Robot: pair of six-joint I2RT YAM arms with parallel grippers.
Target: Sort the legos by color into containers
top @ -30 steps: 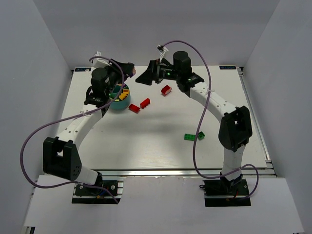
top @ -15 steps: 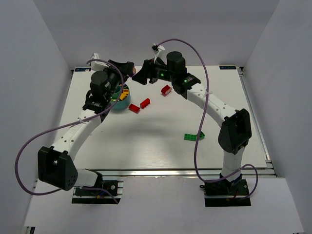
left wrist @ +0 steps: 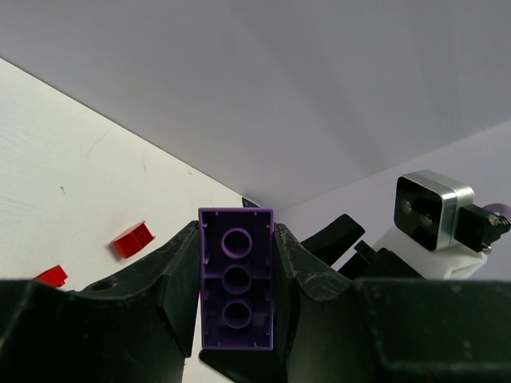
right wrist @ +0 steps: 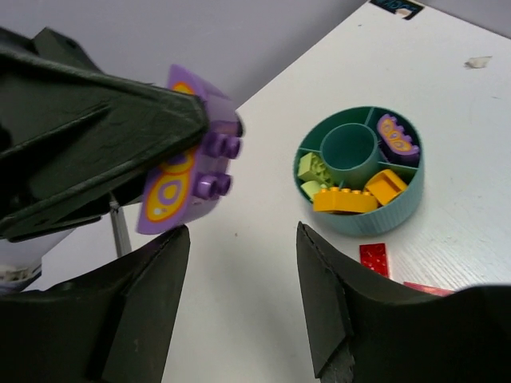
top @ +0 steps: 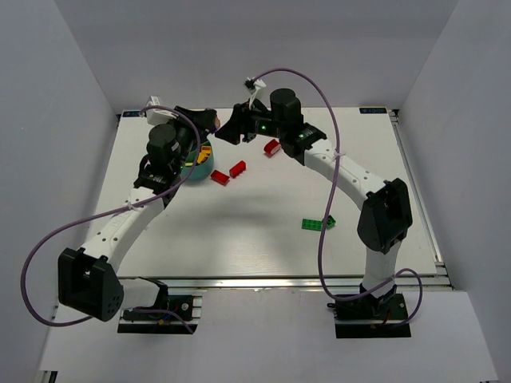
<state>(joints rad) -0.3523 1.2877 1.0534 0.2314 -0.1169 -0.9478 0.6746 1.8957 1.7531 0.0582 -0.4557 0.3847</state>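
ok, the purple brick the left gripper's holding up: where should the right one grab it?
Probably the free end of the purple brick poking past the left fingers, which cover both long sides. Bring the right gripper in head-on from the opposite side, jaws open, closing across the studded face and the hollow underside.

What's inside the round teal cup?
In the round teal plastic cup sit a purple brick, light green bricks and two orange-yellow bricks. Anything underneath them is covered.
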